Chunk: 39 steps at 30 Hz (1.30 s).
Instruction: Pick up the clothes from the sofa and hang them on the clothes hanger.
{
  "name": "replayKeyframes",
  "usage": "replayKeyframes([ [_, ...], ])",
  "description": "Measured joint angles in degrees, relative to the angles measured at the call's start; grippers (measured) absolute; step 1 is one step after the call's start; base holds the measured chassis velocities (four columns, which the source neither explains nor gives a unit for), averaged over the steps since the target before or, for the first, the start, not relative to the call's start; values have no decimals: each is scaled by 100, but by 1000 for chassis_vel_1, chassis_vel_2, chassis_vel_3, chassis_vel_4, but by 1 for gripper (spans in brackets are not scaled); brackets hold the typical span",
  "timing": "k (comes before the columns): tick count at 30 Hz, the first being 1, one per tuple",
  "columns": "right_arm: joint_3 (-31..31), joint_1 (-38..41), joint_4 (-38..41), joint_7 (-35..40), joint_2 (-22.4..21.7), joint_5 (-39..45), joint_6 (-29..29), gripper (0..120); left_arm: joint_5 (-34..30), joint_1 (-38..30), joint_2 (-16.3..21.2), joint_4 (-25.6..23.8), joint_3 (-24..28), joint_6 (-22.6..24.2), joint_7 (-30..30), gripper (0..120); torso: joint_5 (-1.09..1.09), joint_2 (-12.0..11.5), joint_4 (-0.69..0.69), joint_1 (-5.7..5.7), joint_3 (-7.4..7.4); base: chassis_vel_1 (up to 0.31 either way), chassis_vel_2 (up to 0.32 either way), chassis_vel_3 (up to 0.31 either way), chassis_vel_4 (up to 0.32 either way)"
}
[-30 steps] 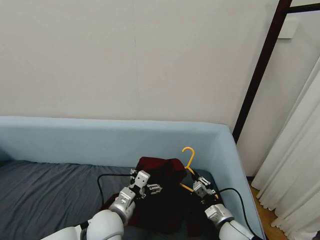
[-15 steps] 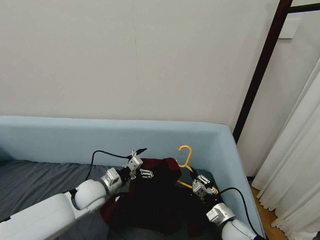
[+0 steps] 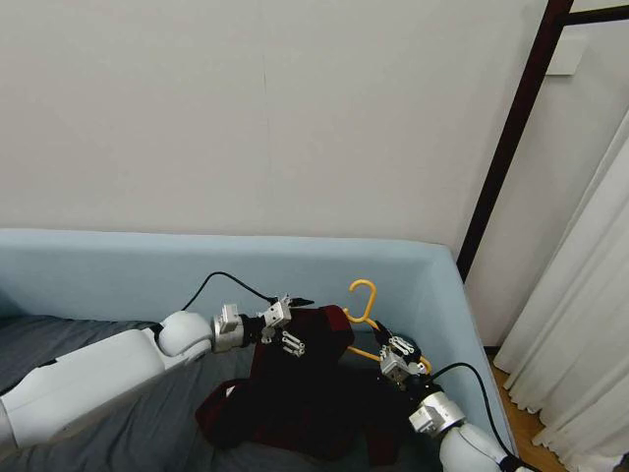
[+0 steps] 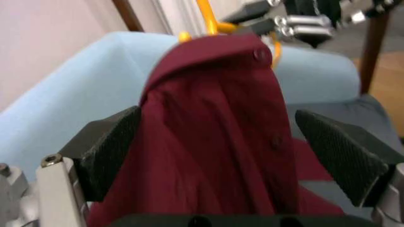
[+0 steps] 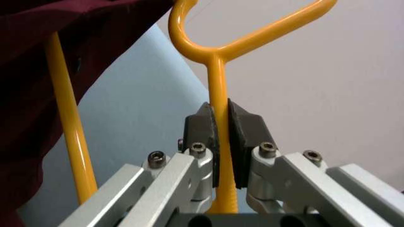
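Yellow hanger (image 5: 216, 80) is pinched by right gripper (image 5: 221, 124) as anchor while maroon shirt (image 4: 215, 80) is straddled by wide-open left gripper (image 4: 224, 151).

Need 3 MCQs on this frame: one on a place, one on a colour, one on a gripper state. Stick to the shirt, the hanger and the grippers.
1. Where does the right gripper hold the hanger?
A) at the tip of the hook
B) on the shoulder just beside the hook
C) on the bottom bar

2. What colour is the shirt?
A) dark red
B) white
C) green

3. What state is the left gripper in?
A) shut on the hanger
B) open, with a finger on either side of the shirt
C) shut on nothing

Answers:
1 B: the right wrist view shows the pads clamped on the yellow shoulder right beside the hook.
2 A: the cloth is maroon in the head view and in both wrist views.
3 B: the left wrist view shows the fingers wide apart with the shirt hanging between them.
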Motion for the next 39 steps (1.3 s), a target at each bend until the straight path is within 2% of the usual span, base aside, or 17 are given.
replayKeyframes([
  [2,0,0,0,0,0,0,0,4,0,0,0,0,0,0,0,96,0,0,0,0,0,0,0,0,0],
  [4,-32,47,-46,-33,26,-80,67,4,7,-145,-164,272,68,0,51,95,0,0,-1,0,0,0,0,0,0],
  [7,-41,72,-69,-61,30,-110,108,4,33,-261,-236,372,158,0,67,95,1,0,-2,0,0,0,0,0,0],
  [14,-37,104,-78,-186,-24,-166,310,4,398,-440,-428,606,341,12,90,93,1,0,-1,0,-1,0,0,0,0],
  [18,-12,106,-79,-277,-40,-259,452,4,577,-447,-514,736,369,49,86,82,1,0,-2,0,0,0,0,0,0],
  [21,0,109,-86,-347,-48,-366,583,4,545,-429,-542,794,379,56,189,67,1,0,-1,0,-1,0,0,0,0],
  [22,0,109,-86,-347,-48,-366,583,4,545,-429,-542,794,379,56,189,67,1,0,-1,0,-1,0,0,0,0],
  [26,-37,151,-140,-388,-44,-445,696,4,496,-376,-526,763,380,26,343,50,1,0,-1,0,-1,0,0,0,0],
  [28,-59,167,-147,-391,-39,-447,708,4,477,-361,-518,752,380,11,362,46,1,0,-1,0,-1,0,0,0,0],
  [31,-115,226,-154,-409,-34,-443,733,4,412,-303,-487,743,373,-63,418,32,0,0,-1,0,0,0,0,0,0],
  [32,-115,226,-154,-409,-34,-443,733,4,412,-303,-487,743,373,-63,418,32,0,0,-1,0,0,0,0,0,0],
  [34,-137,257,-157,-415,-50,-431,751,4,383,-275,-463,731,352,-93,492,22,0,0,0,0,-1,0,0,0,0],
  [39,-149,270,-175,-428,-60,-422,767,4,335,-242,-439,729,332,-200,620,6,1,0,-2,0,-1,0,0,0,0],
])
